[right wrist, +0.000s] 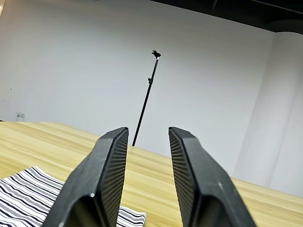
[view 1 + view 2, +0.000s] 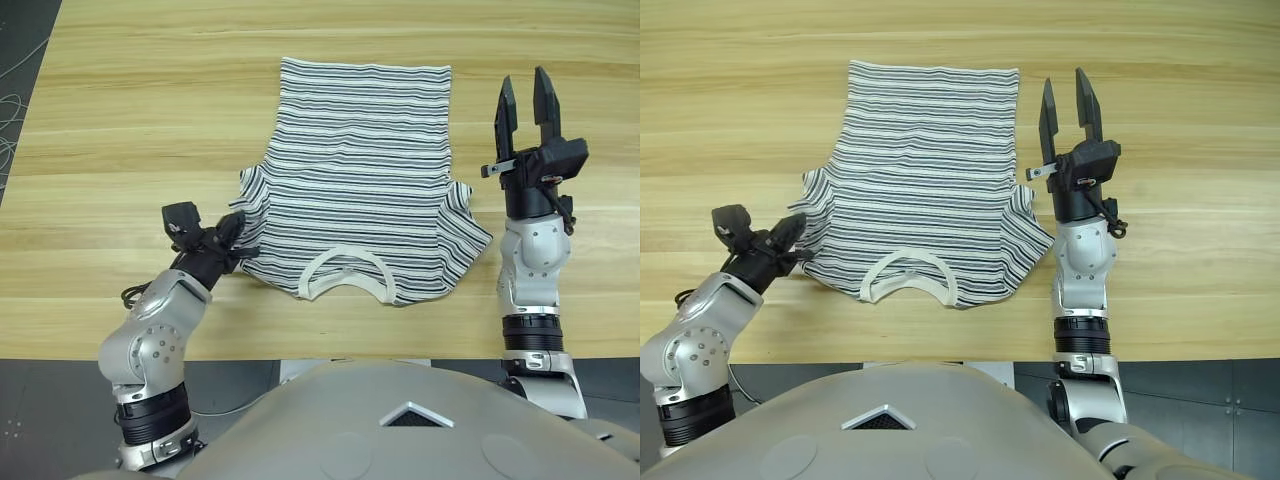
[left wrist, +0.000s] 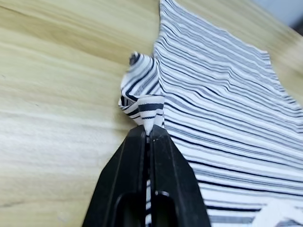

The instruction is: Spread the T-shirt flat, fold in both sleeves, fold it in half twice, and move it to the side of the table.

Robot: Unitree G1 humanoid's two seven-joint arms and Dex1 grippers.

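A black-and-white striped T-shirt (image 2: 350,180) lies spread on the wooden table (image 2: 120,120), its white collar (image 2: 348,272) toward me and the hem at the far side. My left gripper (image 2: 238,232) is shut on the bunched left sleeve (image 3: 141,101) at the shirt's near left corner. The right sleeve (image 2: 470,225) lies flat on the table. My right gripper (image 2: 526,95) stands open and raised, pointing up and away, just right of the shirt's right edge, with nothing between its fingers.
Bare wood surrounds the shirt on all sides, wide at the left and far side. The table's near edge (image 2: 330,356) runs close below the collar. Dark floor with cables (image 2: 12,90) shows past the left edge. A thin stand (image 1: 147,97) rises before a white wall.
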